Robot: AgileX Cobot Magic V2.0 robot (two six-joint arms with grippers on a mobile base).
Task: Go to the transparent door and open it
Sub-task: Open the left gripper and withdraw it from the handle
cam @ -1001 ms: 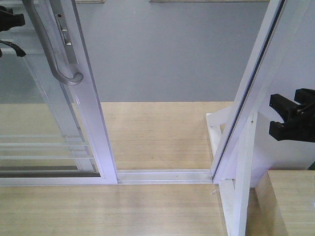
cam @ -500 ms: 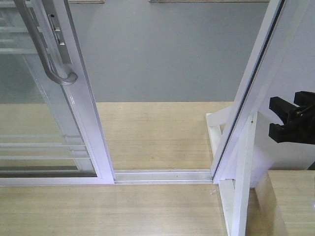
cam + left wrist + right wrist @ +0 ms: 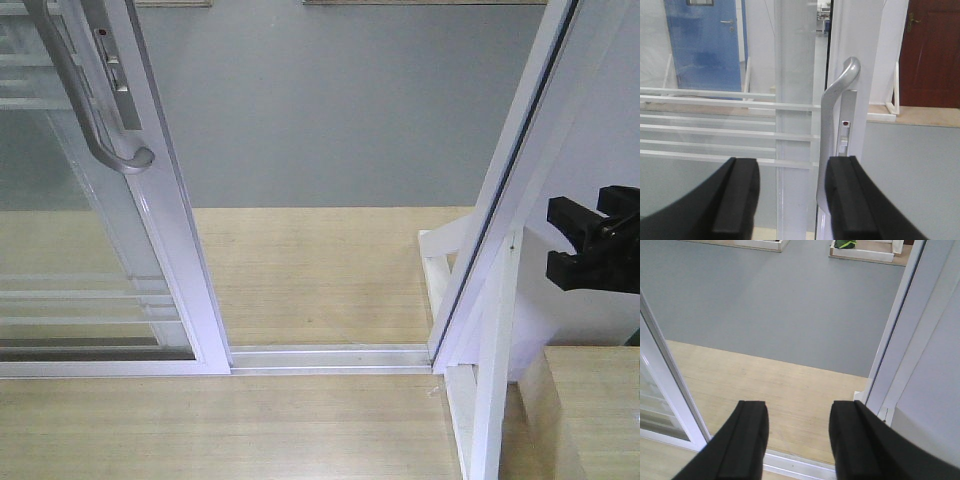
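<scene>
Standing at left, slid aside: transparent door [image 3: 60,230], clear glass in smooth white frame, thin white bars, curved grey-silver handle [image 3: 95,120]. Hanging with jaws apart, gripping nothing: left gripper [image 3: 790,200] (handle just ahead), right gripper [image 3: 797,440] facing the wooden floor [image 3: 320,270]; slanted white post [image 3: 510,190] at right

door [image 3: 160,220]: stile and handle [image 3: 95,120] further left than a second ago, only slightly since the half-second mark | floor track [image 3: 330,357]: more of it exposed, gap wider | left gripper: gone from the front view's left edge
</scene>
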